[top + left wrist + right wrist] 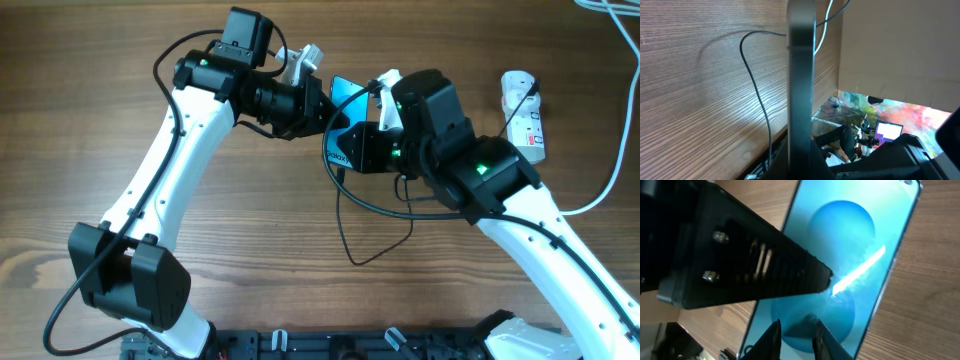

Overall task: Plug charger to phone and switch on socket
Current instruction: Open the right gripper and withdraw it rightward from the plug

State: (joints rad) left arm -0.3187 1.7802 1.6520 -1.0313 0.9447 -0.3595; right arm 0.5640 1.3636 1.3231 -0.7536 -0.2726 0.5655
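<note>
My left gripper is shut on the phone and holds it up off the table. The phone shows edge-on in the left wrist view, between the jaws. Its cyan screen fills the right wrist view, crossed by a black left finger. My right gripper points at the screen's near end, fingers slightly apart with nothing seen between them; overhead it is beside the phone. The charger cable loops on the table below the phone. The white socket lies far right with a black plug in it.
The socket's thick white lead curves along the right edge of the table. Both arms crowd the upper middle of the wood table. Robot bases and a black rail line the front edge.
</note>
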